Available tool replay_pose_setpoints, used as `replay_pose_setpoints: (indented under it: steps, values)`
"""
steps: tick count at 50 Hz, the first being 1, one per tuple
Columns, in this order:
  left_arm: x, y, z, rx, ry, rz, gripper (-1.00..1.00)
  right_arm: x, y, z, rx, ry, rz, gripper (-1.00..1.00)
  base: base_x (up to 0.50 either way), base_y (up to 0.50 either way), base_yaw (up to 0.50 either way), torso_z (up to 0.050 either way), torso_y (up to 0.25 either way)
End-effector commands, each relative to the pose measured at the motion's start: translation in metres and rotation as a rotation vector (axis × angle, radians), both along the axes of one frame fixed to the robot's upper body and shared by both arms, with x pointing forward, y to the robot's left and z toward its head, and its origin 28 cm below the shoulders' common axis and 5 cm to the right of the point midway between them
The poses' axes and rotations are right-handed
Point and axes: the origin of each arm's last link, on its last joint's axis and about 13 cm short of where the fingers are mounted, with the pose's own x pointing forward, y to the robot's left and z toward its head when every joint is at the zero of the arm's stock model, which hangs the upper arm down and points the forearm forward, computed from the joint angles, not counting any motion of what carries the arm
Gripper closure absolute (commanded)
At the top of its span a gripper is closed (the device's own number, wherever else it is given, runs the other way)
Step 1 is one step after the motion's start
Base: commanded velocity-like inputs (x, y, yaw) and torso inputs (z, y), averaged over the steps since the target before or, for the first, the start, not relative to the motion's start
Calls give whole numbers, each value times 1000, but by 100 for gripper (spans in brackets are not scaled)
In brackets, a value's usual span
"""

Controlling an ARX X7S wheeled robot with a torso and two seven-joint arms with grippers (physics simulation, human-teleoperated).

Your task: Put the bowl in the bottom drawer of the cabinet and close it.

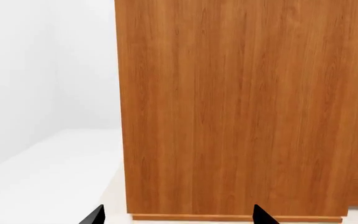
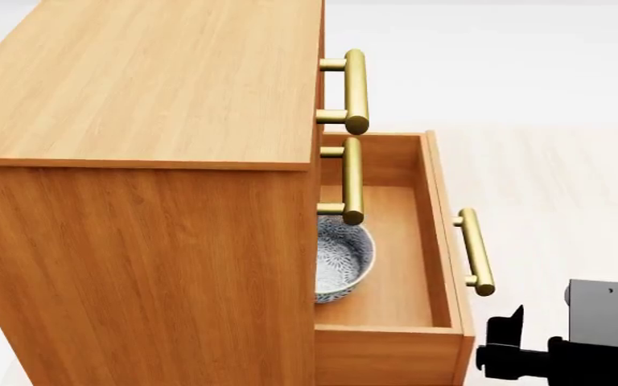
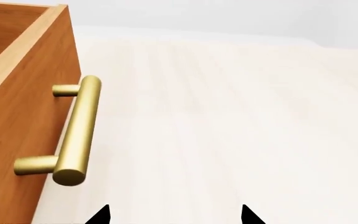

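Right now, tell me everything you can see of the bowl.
The bowl is small, deep and round, white with a fine grey-blue speckled pattern inside and out. It stands upright on the floor of the open bottom drawer, at the inner end by the cabinet, which hides its left part. The middle drawer's brass handle crosses in front of its far rim. It looks empty. Neither gripper touches it.
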Motion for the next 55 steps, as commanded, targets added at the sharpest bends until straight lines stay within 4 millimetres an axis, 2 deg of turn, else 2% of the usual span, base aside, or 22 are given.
replay_pose_setpoints:
  steps: [1, 6, 9, 12, 18, 55]
  values:
    - [0, -1, 2, -1, 0, 0, -100, 0, 9, -1, 18, 0, 27, -100, 0, 0, 0, 0, 0]
    - [0, -1, -2, 0, 0, 0, -100, -1, 12, -1, 15, 1, 42, -100, 0, 0, 0, 0, 0]
    - [-1, -1, 9, 0, 0, 0, -100, -1, 15, -1, 16, 1, 53, -100, 0, 0, 0, 0, 0]
    - [-1, -1, 5, -1, 0, 0, -100, -2, 17, -1, 15, 1, 59, -100, 0, 0, 0, 0, 0]
    - [-1, -1, 11, -2, 0, -1, -100, -1, 20, -2, 13, 6, 64, -100, 0, 0, 0, 0, 0]
    - [-1, 0, 11, -5, -1, -2, -100, -4, 42, -6, 0, 21, 138, -100, 0, 0, 0, 0, 0]
